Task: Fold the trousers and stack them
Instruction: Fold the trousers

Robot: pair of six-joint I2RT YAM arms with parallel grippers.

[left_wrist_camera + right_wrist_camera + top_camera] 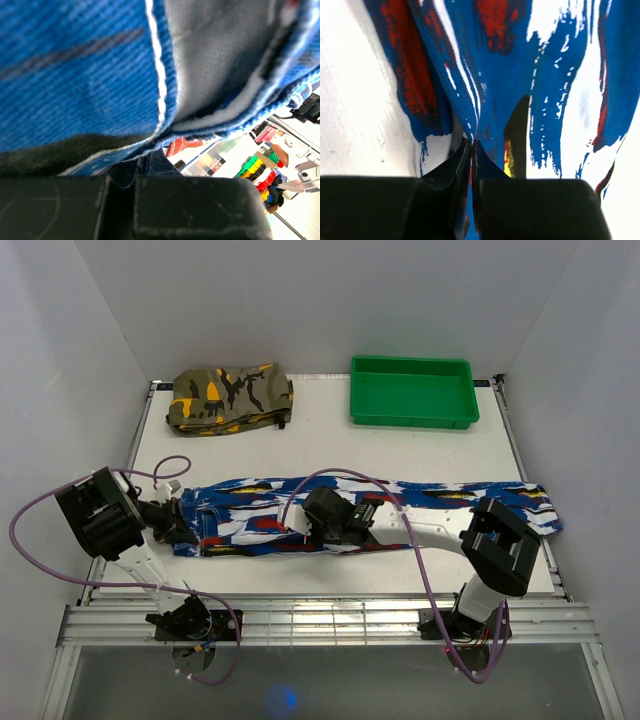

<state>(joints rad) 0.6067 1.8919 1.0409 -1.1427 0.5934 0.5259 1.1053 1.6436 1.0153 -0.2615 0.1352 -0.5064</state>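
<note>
Top external view: the trousers (400, 505) lay flat in one long strip across the middle of the desk (320, 445), long axis running left to right.
Ends: one end sat at the left by the left arm; the other reached the desk's right edge.
Left fingers (188, 527): together, clamped on the left end of the trousers. The left wrist view was filled with blue cloth and a hem bunched right at the tips.
Right fingers (471, 154): together too, pinching a raised ridge of the print on the near side, well to the right of the left fingers' grip.
Which way the cloth lay: from the left grip nearly all the length trailed away to the right, so a fold, I'd say, meant carrying the left end over toward the right one.
Nearer arm: the left for the left end; the right end lay beside the right arm's base, with no fingers on it.
Count: one pair of trousers, one folded camouflage garment (230, 398) at far left, one green tray (412, 390) at far right, two arms.
Stacking: not begun; the trousers lay well apart from the camouflage garment.
</note>
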